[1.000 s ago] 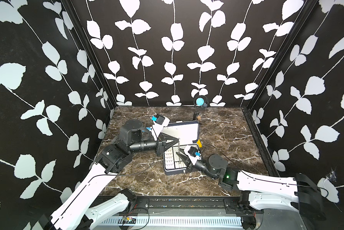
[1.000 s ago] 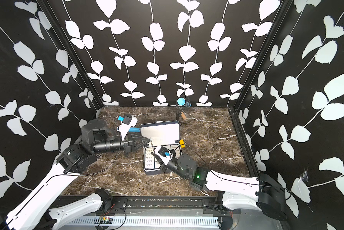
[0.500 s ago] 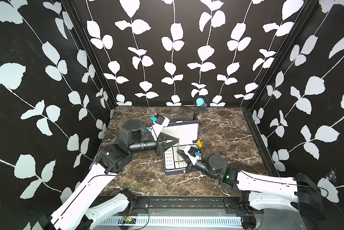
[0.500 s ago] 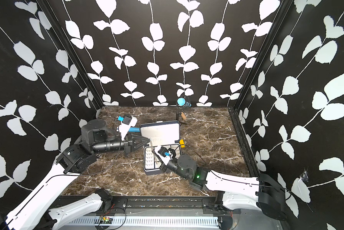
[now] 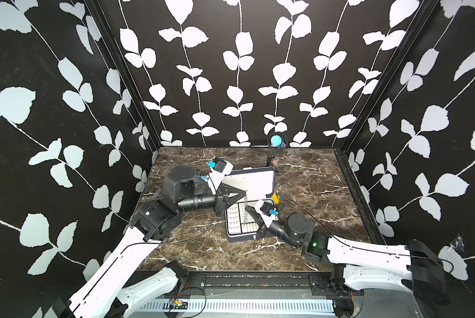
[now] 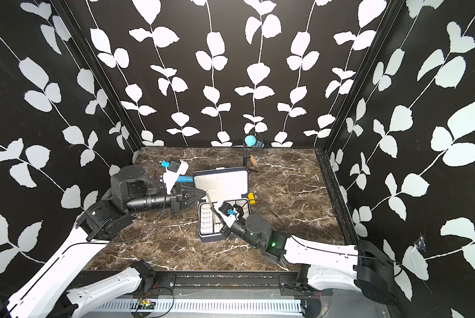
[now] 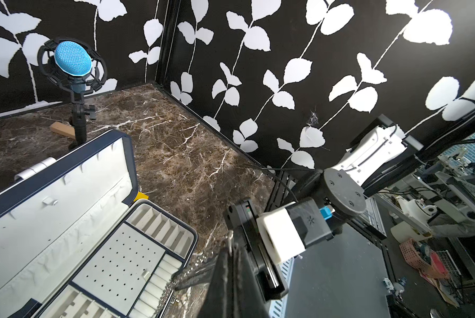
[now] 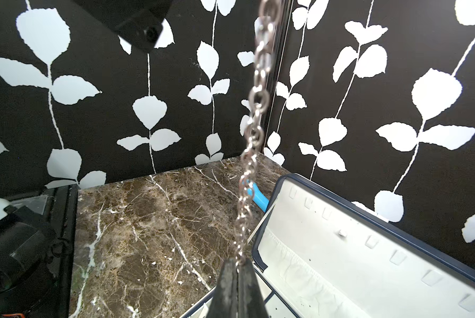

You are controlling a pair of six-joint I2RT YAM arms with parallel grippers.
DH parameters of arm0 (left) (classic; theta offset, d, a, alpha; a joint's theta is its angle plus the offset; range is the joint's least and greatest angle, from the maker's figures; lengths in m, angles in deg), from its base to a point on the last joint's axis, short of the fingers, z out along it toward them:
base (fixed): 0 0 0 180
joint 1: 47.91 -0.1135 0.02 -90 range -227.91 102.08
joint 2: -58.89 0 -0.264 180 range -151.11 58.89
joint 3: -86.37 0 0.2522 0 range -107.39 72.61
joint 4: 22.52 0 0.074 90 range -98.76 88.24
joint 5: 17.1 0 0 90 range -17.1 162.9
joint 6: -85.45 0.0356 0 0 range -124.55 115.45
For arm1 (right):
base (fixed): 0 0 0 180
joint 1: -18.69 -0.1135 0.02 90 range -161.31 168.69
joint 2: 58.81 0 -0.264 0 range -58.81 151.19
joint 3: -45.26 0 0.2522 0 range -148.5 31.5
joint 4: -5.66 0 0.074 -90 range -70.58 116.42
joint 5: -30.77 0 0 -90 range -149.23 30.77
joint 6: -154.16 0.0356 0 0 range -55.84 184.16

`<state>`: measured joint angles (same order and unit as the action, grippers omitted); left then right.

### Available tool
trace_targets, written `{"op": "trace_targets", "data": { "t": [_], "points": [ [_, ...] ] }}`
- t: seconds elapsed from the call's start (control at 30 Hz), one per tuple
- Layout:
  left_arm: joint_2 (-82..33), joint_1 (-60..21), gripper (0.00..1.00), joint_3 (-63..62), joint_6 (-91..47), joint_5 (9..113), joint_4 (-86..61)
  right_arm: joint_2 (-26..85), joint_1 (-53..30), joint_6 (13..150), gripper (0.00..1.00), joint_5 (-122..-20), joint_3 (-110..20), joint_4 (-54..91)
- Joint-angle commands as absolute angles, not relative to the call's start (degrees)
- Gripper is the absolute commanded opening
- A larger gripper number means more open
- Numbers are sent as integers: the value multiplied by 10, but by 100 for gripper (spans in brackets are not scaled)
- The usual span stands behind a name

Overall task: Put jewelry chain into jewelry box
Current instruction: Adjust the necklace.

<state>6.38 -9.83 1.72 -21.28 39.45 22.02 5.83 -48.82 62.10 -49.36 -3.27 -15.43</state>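
- Both pairs of fingers are pinched shut on the chain. The left fingers hold its top end, and the right fingers grip it lower down, so it runs nearly straight between them.
- The chain hangs above the open box, which sits on the tabletop with its lid propped back. A short tail drops below the right fingers towards the tray; I cannot tell whether it touches.
- The step in hand looks like lowering the chain into the tray.
- Bringing the lower end down first should let the bottom links settle in one compartment rather than across the dividers.
- Both ends should stay inside the box walls, since a limp chain can easily drape over the rim.
- Slow movement matters because the free tail can swing.
- It seems best for the right fingers to let go once the low links rest. The left fingers can then feed the remainder down before opening.
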Motion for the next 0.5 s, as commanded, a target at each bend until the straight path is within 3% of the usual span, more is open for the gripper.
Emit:
{"op": "trace_targets", "data": {
  "t": [0.0,0.27,0.47],
  "points": [
    [89,-101,0,36,-219,431,184,43,-491,636,0,-444,-32,-163],
    [124,-101,0,104,-261,519,115,36,-472,662,0,-419,-44,-151],
    [106,-101,0,98,-272,501,95,47,-463,660,0,-453,-50,-147]
  ]
}}
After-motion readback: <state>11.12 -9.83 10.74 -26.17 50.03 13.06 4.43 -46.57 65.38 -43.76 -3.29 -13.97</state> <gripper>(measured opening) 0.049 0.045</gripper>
